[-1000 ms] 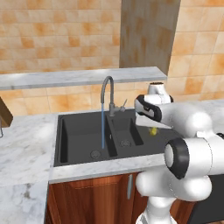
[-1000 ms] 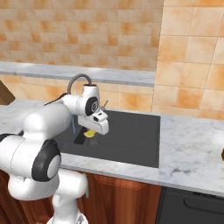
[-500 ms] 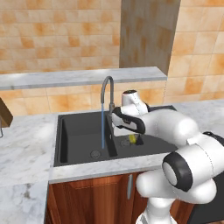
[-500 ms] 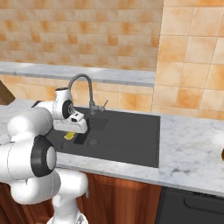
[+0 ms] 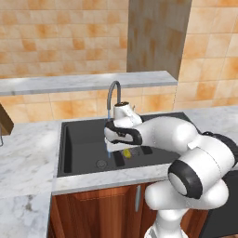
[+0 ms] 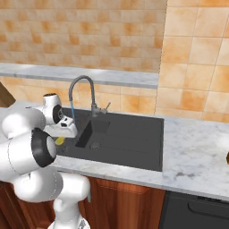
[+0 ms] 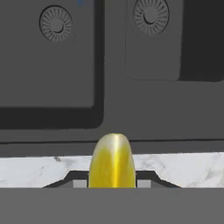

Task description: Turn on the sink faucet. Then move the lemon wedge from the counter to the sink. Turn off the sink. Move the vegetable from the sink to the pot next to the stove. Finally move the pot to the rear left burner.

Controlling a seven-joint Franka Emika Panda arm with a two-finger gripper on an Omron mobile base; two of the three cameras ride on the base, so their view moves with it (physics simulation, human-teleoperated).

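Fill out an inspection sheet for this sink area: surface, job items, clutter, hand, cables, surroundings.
Surface: white-grey marble counter on reddish-brown cabinets.
Sink: black double basin, one round drain per basin.
Faucet: dark gooseneck spout; a thin blue stream falls from it, so the water is on.
Lemon wedge: yellow, held between the fingers, above the sink's front edge and not yet in a basin.
Clutter: brown object at the counter's far left edge, too cropped to identify.
Hand: hand shut on the lemon wedge.
Cables: nothing seen.
Surroundings: orange tiled wall with a marble ledge behind the sink.
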